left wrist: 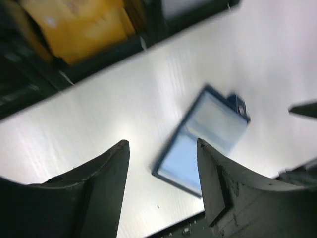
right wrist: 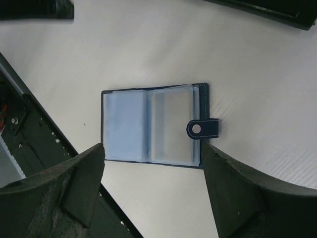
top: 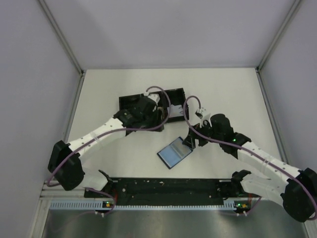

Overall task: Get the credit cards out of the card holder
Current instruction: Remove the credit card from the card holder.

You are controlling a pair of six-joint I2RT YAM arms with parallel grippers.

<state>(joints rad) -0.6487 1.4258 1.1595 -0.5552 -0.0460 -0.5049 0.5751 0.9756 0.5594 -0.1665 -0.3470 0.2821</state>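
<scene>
The card holder (top: pixel 174 152) lies open and flat on the white table, its pale blue-grey sleeves up and its dark-blue snap tab (right wrist: pixel 202 129) to one side. In the right wrist view the card holder (right wrist: pixel 148 126) sits just beyond my right gripper (right wrist: pixel 153 148), which is open and empty above the table. My right gripper (top: pixel 190 141) hovers at the holder's far right edge. An orange-tan credit card (left wrist: pixel 74 25) lies in the black tray (left wrist: pixel 22 74). My left gripper (left wrist: pixel 163 144) is open with nothing in it, and the card holder (left wrist: pixel 203 141) shows blurred beyond it. My left gripper (top: pixel 157 110) is just in front of the tray.
The black compartment tray (top: pixel 176 94) stands at the back middle of the table, partly covered by the left arm. The black base rail (top: pixel 168 187) runs along the near edge. Grey walls close in the table on both sides.
</scene>
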